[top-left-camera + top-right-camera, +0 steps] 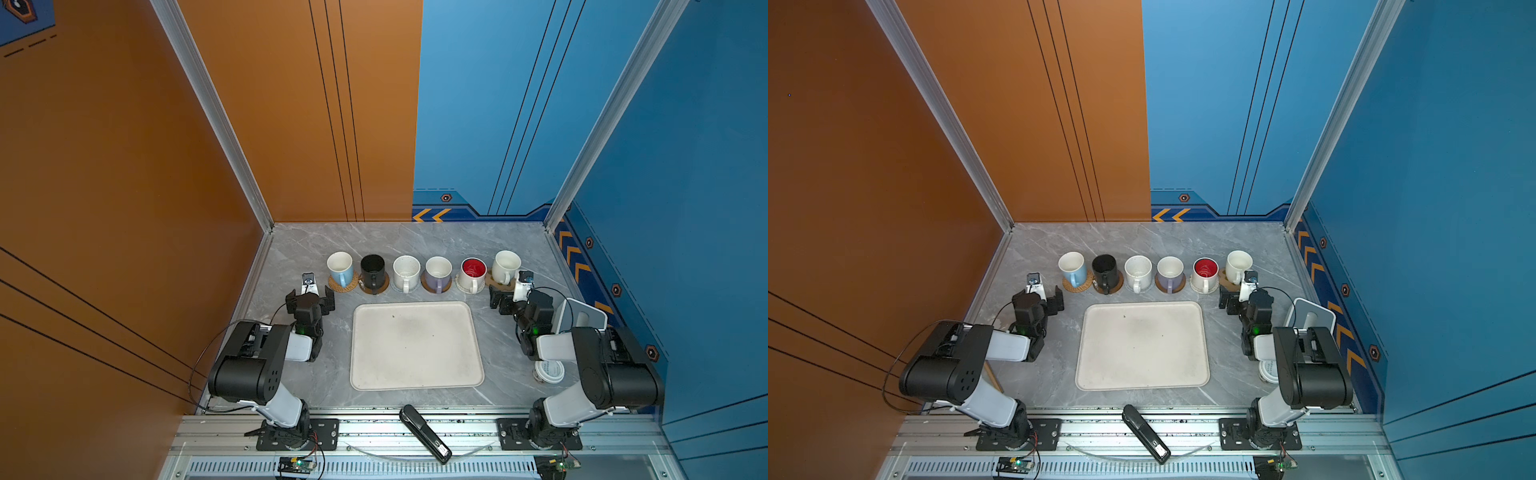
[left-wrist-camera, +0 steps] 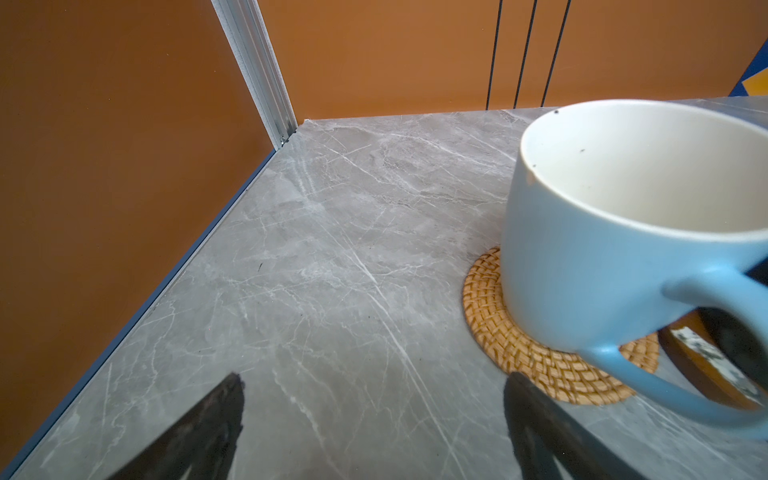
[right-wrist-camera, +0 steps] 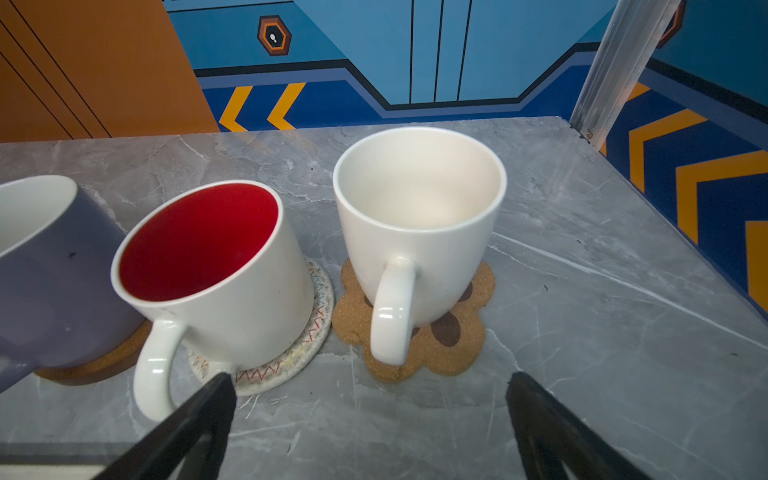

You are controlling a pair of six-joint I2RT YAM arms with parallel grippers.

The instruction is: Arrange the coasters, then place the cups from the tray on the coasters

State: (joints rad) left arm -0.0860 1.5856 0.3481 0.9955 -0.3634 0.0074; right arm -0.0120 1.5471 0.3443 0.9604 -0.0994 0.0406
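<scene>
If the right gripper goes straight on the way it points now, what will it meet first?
Probably the handle of the plain white ceramic mug, which stands on the brown paw-shaped cork coaster. The open right gripper points at it; its height above the coaster is unclear.

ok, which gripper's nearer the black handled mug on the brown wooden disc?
Left. The left gripper sits by the light blue mug beside the black mug; the right gripper is at the row's other end, by the plain white mug.

Cups (image 1: 406, 272) standing close-packed across far side, leaving only slim gaps between. Tray (image 1: 415, 349) lying bare mid-table, giving open passage above. White stand (image 1: 582, 308), lidded jar (image 1: 549, 371) crowding right edge.
</scene>
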